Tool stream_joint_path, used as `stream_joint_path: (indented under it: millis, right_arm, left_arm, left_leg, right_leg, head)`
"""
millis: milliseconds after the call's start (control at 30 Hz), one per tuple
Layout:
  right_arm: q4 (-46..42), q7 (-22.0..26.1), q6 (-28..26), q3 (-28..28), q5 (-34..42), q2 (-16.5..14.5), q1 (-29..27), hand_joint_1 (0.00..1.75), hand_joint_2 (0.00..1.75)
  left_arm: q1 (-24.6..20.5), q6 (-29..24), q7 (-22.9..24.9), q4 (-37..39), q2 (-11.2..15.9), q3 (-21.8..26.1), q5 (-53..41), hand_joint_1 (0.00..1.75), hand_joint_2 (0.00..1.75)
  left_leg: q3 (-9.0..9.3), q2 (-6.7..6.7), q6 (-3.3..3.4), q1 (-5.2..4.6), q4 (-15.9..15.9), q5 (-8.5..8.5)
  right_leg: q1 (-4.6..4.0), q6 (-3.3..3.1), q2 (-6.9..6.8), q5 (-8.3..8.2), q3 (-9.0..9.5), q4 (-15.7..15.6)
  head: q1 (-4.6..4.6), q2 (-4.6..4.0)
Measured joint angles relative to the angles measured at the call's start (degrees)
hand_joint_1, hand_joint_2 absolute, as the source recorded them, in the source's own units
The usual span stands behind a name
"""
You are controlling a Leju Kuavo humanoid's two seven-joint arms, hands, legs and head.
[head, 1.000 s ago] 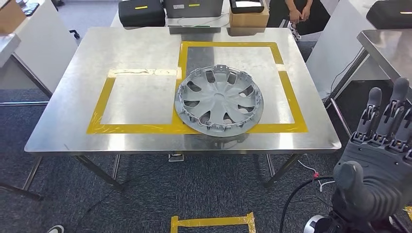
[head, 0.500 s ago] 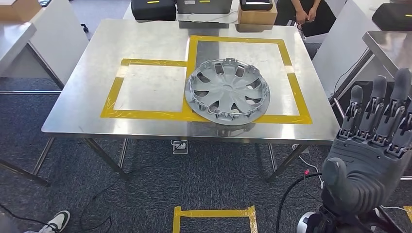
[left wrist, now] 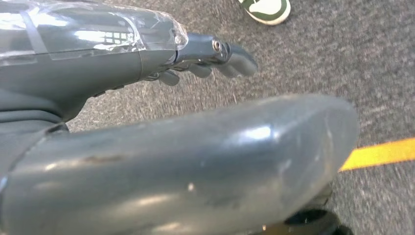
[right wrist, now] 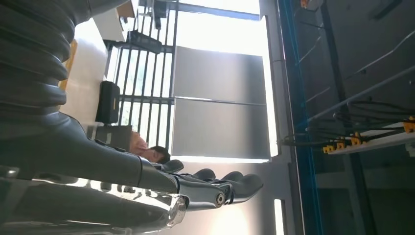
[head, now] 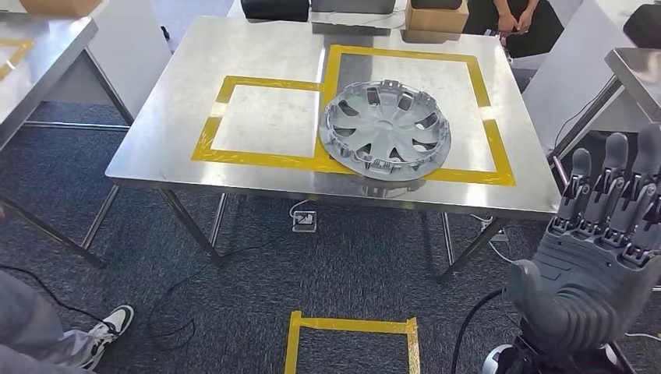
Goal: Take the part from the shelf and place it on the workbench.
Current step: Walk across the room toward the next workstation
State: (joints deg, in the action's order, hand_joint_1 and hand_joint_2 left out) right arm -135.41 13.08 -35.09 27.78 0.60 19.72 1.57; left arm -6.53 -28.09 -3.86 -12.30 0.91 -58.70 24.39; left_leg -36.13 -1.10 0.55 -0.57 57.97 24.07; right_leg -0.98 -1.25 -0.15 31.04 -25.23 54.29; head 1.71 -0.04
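Observation:
The part, a silver wheel cover point(head: 386, 131), lies flat on the steel workbench point(head: 257, 47), inside the larger yellow tape frame and overlapping the tape line beside the smaller one. My right hand point(head: 600, 257) is raised at the lower right, well short of the bench, palm up and holding nothing; its fingers point(head: 616, 187) stand straight and apart. In the right wrist view that hand point(right wrist: 147, 186) reaches into open air. My left hand point(left wrist: 147, 54) hangs over the grey carpet with its fingers point(left wrist: 235, 58) stretched out and nothing in them.
Another steel table point(head: 39, 62) stands at the left and one more at the right point(head: 635, 66). A person point(head: 518, 19) sits behind the bench, near boxes point(head: 436, 17). Someone's shoe point(head: 113, 323) and trouser leg show at lower left. A yellow tape square point(head: 351, 335) marks the floor.
The camera has swung left, so the bench and wheel cover sit further right and higher in the picture. A person's leg and shoe have come into view. My right hand keeps its raised pose.

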Motion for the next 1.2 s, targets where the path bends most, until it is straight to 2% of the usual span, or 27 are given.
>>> stream_joint_path:
  millis: [33,67,167,200,233,267,300,333,367,433,500,533,567,600,667,700,733,767,833,900,933,967,1033,1067,1100,1167,1200]
  right_arm:
    - [0.2,-0.4,0.4,0.0,-0.4,0.1,-0.1,0.00,1.75]
    - [0.4,-0.7,0.8,0.1,-0.8,0.1,-0.2,0.00,1.75]
    - [1.3,-1.5,2.1,0.3,-2.1,0.2,-0.6,0.00,1.75]
    - [1.7,-1.7,2.5,0.4,-2.5,0.3,-0.7,0.00,1.75]
    - [2.0,-1.7,2.7,0.5,-2.9,0.4,-0.8,0.00,1.75]
    - [2.4,-1.7,3.0,0.7,-3.1,0.5,-0.8,0.00,1.75]
    - [2.6,-1.7,3.1,0.8,-3.2,0.6,-0.9,0.00,1.75]
    - [2.8,-1.6,3.2,0.8,-3.2,0.6,-0.8,0.00,1.75]
    - [2.9,-1.5,3.3,0.9,-3.3,0.7,-0.8,0.00,1.75]
    - [3.0,-1.5,3.3,1.0,-3.5,0.8,-0.6,0.00,1.75]
    - [3.0,-1.7,3.2,1.0,-3.6,1.1,-0.6,0.00,1.75]
    - [3.0,-1.7,3.2,1.0,-3.6,1.2,-0.6,0.00,1.75]
    - [3.0,-1.8,3.2,1.0,-3.6,1.3,-0.7,0.00,1.75]
    - [3.0,-1.8,3.1,1.0,-3.6,1.5,-0.7,0.00,1.75]
    - [3.0,-2.0,3.1,1.0,-3.7,1.7,-0.7,0.00,1.75]
    - [3.0,-2.1,3.1,1.0,-3.8,1.8,-0.7,0.00,1.75]
    - [3.1,-2.3,3.0,1.0,-4.0,1.9,-0.7,0.00,1.75]
    - [3.1,-2.6,2.9,1.0,-4.1,2.0,-0.7,0.00,1.75]
    - [3.1,-2.9,2.7,0.9,-4.4,2.3,-0.6,0.00,1.75]
    - [2.8,-3.3,2.5,0.7,-4.7,2.7,-0.5,0.00,1.75]
    - [2.6,-3.5,2.4,0.6,-4.9,3.0,-0.4,0.00,1.75]
    - [2.4,-3.7,2.4,0.5,-5.1,3.2,-0.4,0.00,1.75]
    - [2.0,-4.2,2.5,0.4,-5.4,3.6,-0.3,0.00,1.75]
    - [1.9,-4.5,2.6,0.3,-5.5,3.7,-0.3,0.00,1.75]
    - [1.7,-4.7,2.7,0.1,-5.7,3.8,-0.3,0.00,1.75]
    - [1.5,-5.1,2.9,-0.2,-6.0,3.8,-0.3,0.00,1.75]
    - [1.4,-5.3,3.0,-0.3,-6.1,3.8,-0.3,0.00,1.75]
  left_arm:
    - [0.0,0.0,0.0,0.0,0.0,-0.1,0.0,0.00,0.00]
    - [0.0,0.0,-0.1,0.0,0.0,-0.1,-0.1,0.00,0.00]
    - [0.0,0.0,-0.2,0.0,0.1,-0.3,-0.2,0.00,0.00]
    - [0.0,-0.1,-0.2,0.0,0.1,-0.4,-0.2,0.00,0.00]
    - [0.0,-0.1,-0.3,0.0,0.1,-0.4,-0.2,0.00,0.00]
    - [0.0,-0.1,-0.3,0.0,0.1,-0.4,-0.2,0.00,0.00]
    - [-0.1,-0.1,-0.3,0.0,0.2,-0.4,-0.2,0.00,0.00]
    - [-0.1,-0.1,-0.3,0.0,0.1,-0.4,-0.2,0.00,0.00]
    - [-0.2,-0.1,-0.3,0.0,0.1,-0.5,-0.2,0.00,0.00]
    - [-0.3,-0.2,-0.2,0.0,0.1,-0.6,-0.3,0.00,0.00]
    - [-0.4,-0.2,-0.1,0.0,0.2,-0.8,-0.3,0.00,0.00]
    - [-0.4,-0.2,0.0,0.0,0.2,-0.9,-0.3,0.00,0.00]
    - [-0.4,-0.2,0.0,0.0,0.1,-0.9,-0.4,0.00,0.00]
    - [-0.4,-0.2,0.0,0.0,0.1,-1.0,-0.4,0.00,0.00]
    - [-0.4,-0.2,0.0,0.0,0.1,-1.1,-0.4,0.00,0.00]
    - [-0.4,-0.2,0.0,0.0,0.0,-1.2,-0.4,0.00,0.00]
    - [-0.4,-0.2,0.0,0.0,0.0,-1.3,-0.4,0.00,0.00]
    - [-0.4,-0.2,-0.1,0.0,0.0,-1.3,-0.4,0.00,0.00]
    - [-0.4,-0.2,-0.2,0.0,-0.1,-1.4,-0.4,0.00,0.00]
    - [-0.4,-0.2,-0.3,0.0,-0.4,-1.4,-0.4,0.00,0.00]
    - [-0.4,-0.2,-0.3,0.0,-0.5,-1.4,-0.4,0.00,0.00]
    - [-0.4,-0.2,-0.3,0.0,-0.6,-1.4,-0.4,0.00,0.00]
    - [-0.2,-0.2,-0.3,0.0,-0.7,-1.4,-0.3,0.00,0.00]
    - [-0.2,-0.2,-0.3,0.0,-0.7,-1.4,-0.3,0.00,0.00]
    - [-0.1,-0.2,-0.3,0.0,-0.7,-1.4,-0.2,0.00,0.00]
    - [-0.1,-0.2,-0.3,0.0,-0.6,-1.4,-0.2,0.00,0.00]
    - [-0.1,-0.2,-0.3,0.0,-0.6,-1.4,-0.1,0.00,0.00]
  left_leg:
    - [-0.38,0.23,-0.31,0.02,0.4,0.70]
    - [-0.97,0.49,-0.64,0.05,1.6,2.43]
    - [-3.33,1.02,-1.88,0.70,10.8,10.56]
    - [-3.56,1.03,-2.31,0.99,13.7,11.52]
    - [-3.11,1.06,-2.73,1.27,15.2,10.99]
    - [-1.80,1.12,-3.13,1.57,15.0,9.44]
    - [0.40,1.20,-3.53,1.88,13.0,7.70]
    - [3.13,1.28,-3.92,2.19,9.6,7.05]
    - [5.91,1.30,-3.99,2.31,5.8,7.26]
    - [8.89,1.22,-3.22,2.19,1.0,9.01]
    - [8.70,1.17,-1.69,1.96,0.3,8.88]
    - [8.25,1.18,-1.04,1.92,0.3,8.34]
    - [7.67,1.19,-0.40,1.93,0.3,7.73]
    - [6.95,1.20,0.12,1.92,0.2,7.03]
    - [5.31,1.11,0.63,1.67,0.3,5.65]
    - [4.36,1.08,0.73,1.50,0.3,4.92]
    - [3.42,1.06,0.78,1.30,0.4,4.22]
    - [2.52,1.06,0.80,1.12,0.4,3.55]
    - [1.08,1.06,0.73,0.82,0.4,2.29]
    - [0.19,1.07,0.38,0.61,0.5,1.19]
    - [-0.11,1.10,0.11,0.64,0.4,0.63]
    - [-0.37,1.16,-0.24,0.69,0.3,0.05]
    - [-0.85,1.21,-0.95,0.87,0.1,-0.61]
    - [-1.30,1.19,-1.23,0.93,0.8,0.56]
    - [-1.95,1.15,-1.45,0.96,2.6,2.78]
    - [-3.69,1.10,-1.79,1.10,9.2,8.89]
    - [-4.27,1.10,-1.98,1.11,12.8,10.71]
  right_leg:
    - [0.12,-0.03,-0.13,-0.74,-0.36,-0.4]
    - [0.31,-0.12,-0.30,-1.56,-0.85,-0.8]
    - [0.60,-0.27,-0.65,-3.54,-3.15,-0.9]
    - [0.70,-0.10,-0.76,-4.11,-4.07,-0.7]
    - [0.84,0.13,-0.86,-4.59,-5.02,-0.4]
    - [1.04,0.44,-0.94,-5.01,-6.05,0.1]
    - [1.27,0.78,-0.99,-5.34,-7.10,0.8]
    - [1.43,1.13,-1.00,-5.56,-8.10,1.6]
    - [1.52,1.47,-1.00,-5.72,-8.96,2.5]
    - [1.53,2.22,-0.99,-6.22,-9.90,3.6]
    - [1.71,3.01,-0.96,-6.84,-10.16,3.7]
    - [1.86,3.37,-0.88,-6.28,-10.34,3.9]
    - [1.97,3.68,-0.76,-4.66,-10.66,5.0]
    - [2.05,3.96,-0.63,-1.98,-11.14,7.1]
    - [2.05,4.26,-0.44,3.89,-12.04,13.9]
    - [2.03,4.25,-0.41,5.39,-12.14,17.0]
    - [2.01,4.13,-0.40,5.44,-11.71,18.8]
    - [1.95,3.88,-0.38,4.31,-10.59,18.8]
    - [1.56,2.91,-0.25,1.15,-5.97,13.1]
    - [0.96,1.72,-0.06,0.60,-0.49,4.5]
    - [0.70,1.37,0.01,1.00,1.05,1.6]
    - [0.51,1.20,0.03,1.26,1.67,0.1]
    - [0.43,0.98,-0.17,0.27,1.13,-0.7]
    - [0.52,0.73,-0.32,-0.49,0.64,-0.9]
    - [0.65,0.48,-0.48,-1.31,-0.03,-1.1]
    - [0.76,0.19,-0.61,-2.54,-1.87,-0.8]
    - [0.75,0.18,-0.66,-3.07,-2.97,-0.3]
  head:
    - [0.04,0.00]
    - [-0.13,0.00]
    - [-1.18,0.00]
    - [-1.42,0.00]
    - [-1.60,0.00]
    - [-1.74,0.00]
    - [-1.84,0.00]
    - [-1.97,0.00]
    - [-2.14,0.00]
    - [-2.21,0.00]
    - [-1.99,-0.01]
    - [-1.86,-0.01]
    - [-1.71,-0.01]
    - [-1.49,-0.01]
    - [-0.91,0.00]
    - [-0.68,0.00]
    - [-0.48,0.00]
    - [-0.26,0.00]
    - [0.12,0.00]
    - [0.26,0.00]
    - [0.24,0.00]
    - [0.26,0.00]
    - [0.33,0.00]
    - [0.29,-0.01]
    - [0.08,-0.01]
    - [-0.60,-0.01]
    - [-0.96,0.00]
